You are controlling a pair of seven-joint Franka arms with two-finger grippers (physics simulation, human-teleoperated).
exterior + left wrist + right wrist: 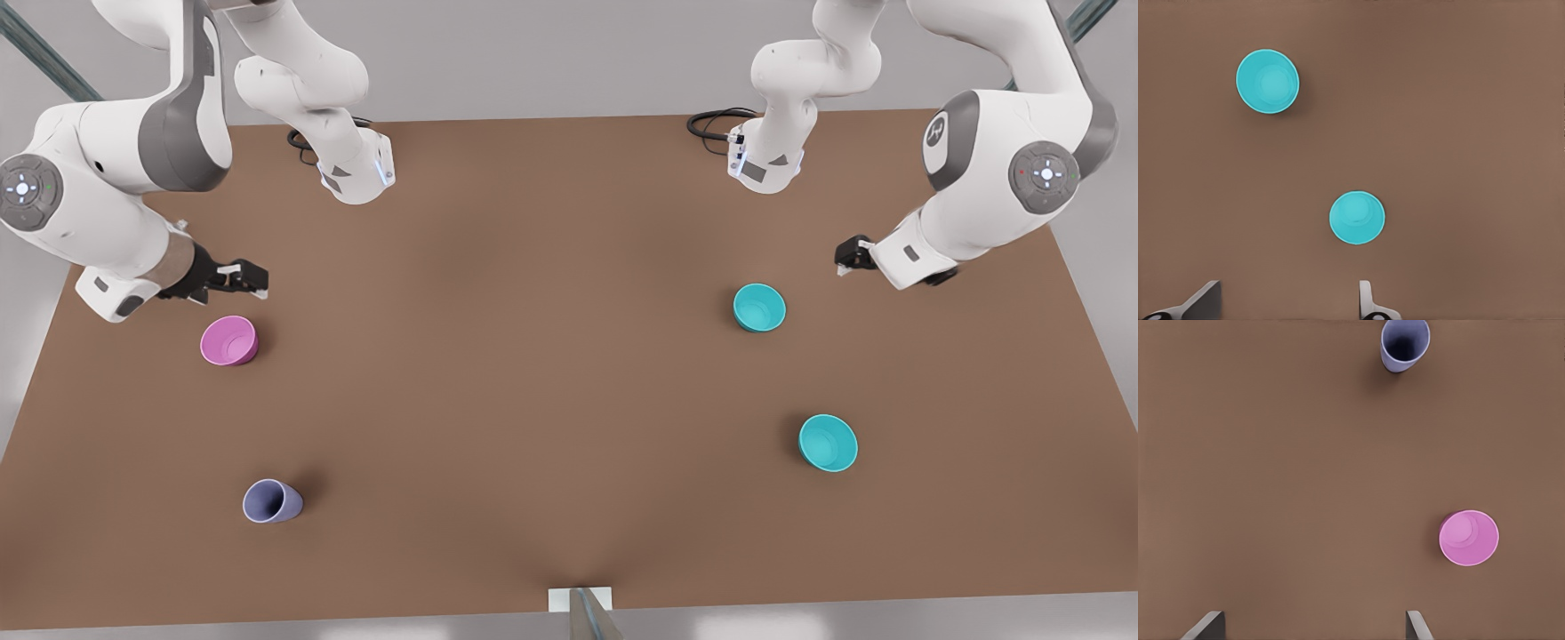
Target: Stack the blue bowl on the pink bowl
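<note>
Lavender cup (272,501) nearest; jaws wide, tips cropped: left gripper (841,260) by blue bowl (759,308), right gripper (257,279) by pink bowl (229,340).

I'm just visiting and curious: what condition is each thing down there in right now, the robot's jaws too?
Blue bowl: upright, empty, not yet stacked.
Turquoise bowl: upright, empty.
Pink bowl: upright, empty, nothing stacked on it.
Cup: upright, empty.
Left gripper: jaws open, holding nothing.
Right gripper: jaws open, holding nothing.

turquoise bowl (828,443), lavender cup (272,501), brown table (533,356), blk cables (711,120)
</note>
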